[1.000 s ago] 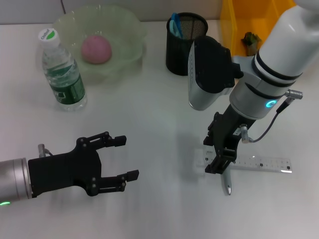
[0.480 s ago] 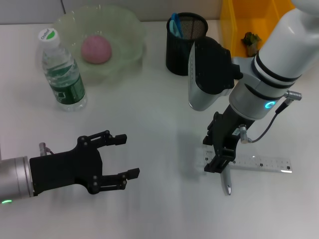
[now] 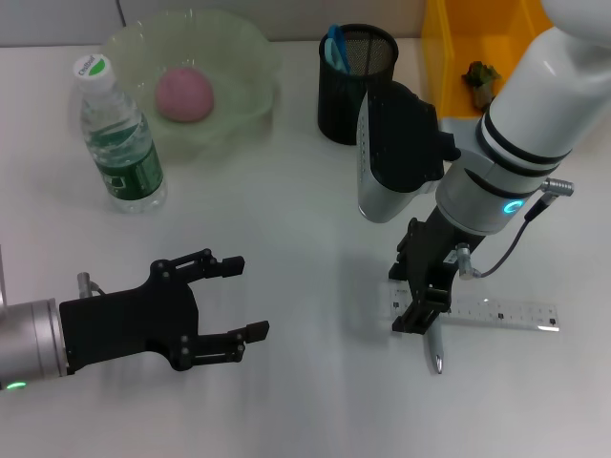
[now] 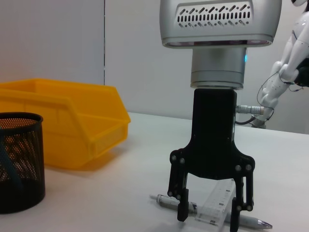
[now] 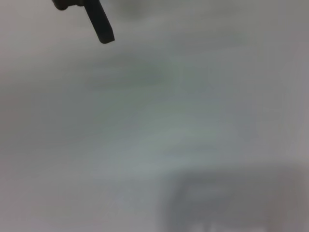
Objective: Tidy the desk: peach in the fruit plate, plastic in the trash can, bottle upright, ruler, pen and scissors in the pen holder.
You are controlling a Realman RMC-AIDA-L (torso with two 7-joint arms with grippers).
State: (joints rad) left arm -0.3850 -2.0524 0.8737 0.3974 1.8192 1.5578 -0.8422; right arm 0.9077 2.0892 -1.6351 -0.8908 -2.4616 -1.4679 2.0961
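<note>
My right gripper (image 3: 421,313) (image 4: 208,220) stands open and upright on the desk (image 3: 315,219), its fingertips down on either side of the clear ruler (image 3: 496,313) (image 4: 218,204) and the silver pen (image 3: 437,359) (image 4: 166,200) lying under it. To the left, my left gripper (image 3: 246,299) hovers open and holds nothing. The pink peach (image 3: 184,93) rests in the pale green fruit plate (image 3: 124,43). Beside the plate the bottle (image 3: 119,138) stands upright. Blue scissors (image 3: 336,48) stick out of the black mesh pen holder (image 3: 355,91) (image 4: 19,159). A crumpled greenish piece of plastic (image 3: 480,78) lies in the yellow trash can (image 3: 449,48) (image 4: 63,121).
The pen holder and trash can stand just behind my right arm. The plate and bottle fill the back left. In the right wrist view only blurred white tabletop and one dark fingertip (image 5: 101,26) show.
My right arm's wrist has shifted slightly, while its gripper stays over the ruler and pen. The left gripper has crept a little to the right.
</note>
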